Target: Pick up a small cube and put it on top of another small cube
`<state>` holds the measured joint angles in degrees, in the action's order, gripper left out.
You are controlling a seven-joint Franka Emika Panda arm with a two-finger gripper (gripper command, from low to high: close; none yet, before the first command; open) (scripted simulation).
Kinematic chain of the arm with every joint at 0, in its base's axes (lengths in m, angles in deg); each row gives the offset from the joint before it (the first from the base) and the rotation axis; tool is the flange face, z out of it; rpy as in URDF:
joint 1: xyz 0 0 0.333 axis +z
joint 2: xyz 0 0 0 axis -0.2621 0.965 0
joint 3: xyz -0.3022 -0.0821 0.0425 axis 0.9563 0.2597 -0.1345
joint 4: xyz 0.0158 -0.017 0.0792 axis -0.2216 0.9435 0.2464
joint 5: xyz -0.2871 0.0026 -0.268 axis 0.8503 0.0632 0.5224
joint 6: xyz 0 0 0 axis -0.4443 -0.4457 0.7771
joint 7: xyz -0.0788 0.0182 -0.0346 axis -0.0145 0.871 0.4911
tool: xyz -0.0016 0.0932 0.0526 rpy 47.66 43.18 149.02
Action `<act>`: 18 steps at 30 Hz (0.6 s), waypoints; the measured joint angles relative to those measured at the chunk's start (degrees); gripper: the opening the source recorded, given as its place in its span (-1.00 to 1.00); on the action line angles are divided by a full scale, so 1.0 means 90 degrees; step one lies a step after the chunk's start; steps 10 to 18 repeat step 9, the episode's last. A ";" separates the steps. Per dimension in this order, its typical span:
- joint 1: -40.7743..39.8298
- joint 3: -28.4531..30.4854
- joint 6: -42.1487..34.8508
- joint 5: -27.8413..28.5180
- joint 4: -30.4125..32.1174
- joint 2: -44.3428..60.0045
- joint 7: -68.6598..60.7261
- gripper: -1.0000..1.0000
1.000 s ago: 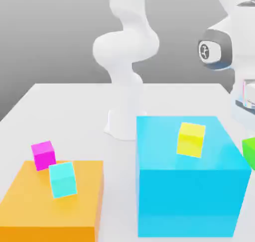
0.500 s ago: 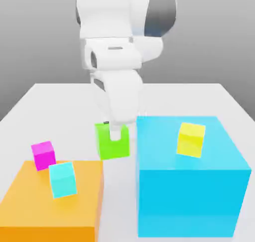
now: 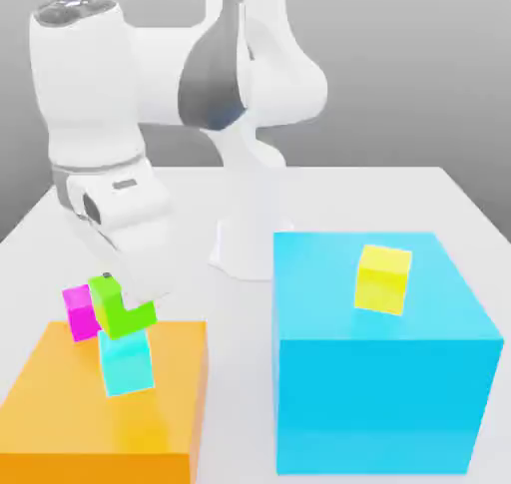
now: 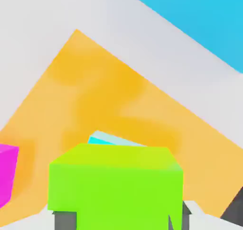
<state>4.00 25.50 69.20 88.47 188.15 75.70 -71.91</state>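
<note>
The arm reached down at the exterior view's left, and its fingers were clamped tight on the lime-green small cube, which hung in the air just above the light turquoise small cube. That turquoise cube sat on the top face of a flat orange block, with a magenta cube just beside it toward the exterior view's left. In the hand view the green cube was gripped between the dark finger pads at its lower edge, and a sliver of the turquoise cube peeked out behind it, with the orange block spread beneath and the magenta cube off to one side. A large sky-blue block stood well apart at the exterior view's right, carrying a yellow cube on its top, and everything rested on the pale surface. The step in hand looked like the carry ending over the target: the green cube appeared roughly above the turquoise one, though tilted in the exterior view (whether the two already touched could not be told). The next move would call for squaring the held cube over the turquoise top, lowering it gently until it seated flat, and only then letting go, taking care not to nudge the magenta neighbour.
</note>
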 joint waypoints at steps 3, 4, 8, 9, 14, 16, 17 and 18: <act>0.0020 0.0038 0.0318 -0.0151 0.0079 0.0244 -0.0121 1.00; 0.0028 0.0040 0.0322 -0.0159 0.0078 0.0244 -0.0127 1.00; 0.0017 0.0051 0.0387 -0.0187 0.0095 0.0294 -0.0150 1.00; 0.0018 0.0044 0.0324 -0.0171 0.0079 0.0249 -0.0136 1.00; 0.0018 0.0044 0.0324 -0.0171 0.0079 0.0249 -0.0136 1.00; 0.0018 0.0044 0.0324 -0.0171 0.0079 0.0249 -0.0136 1.00; 0.0018 0.0044 0.0324 -0.0171 0.0079 0.0249 -0.0136 1.00; 0.0018 0.0044 0.0324 -0.0171 0.0079 0.0249 -0.0136 1.00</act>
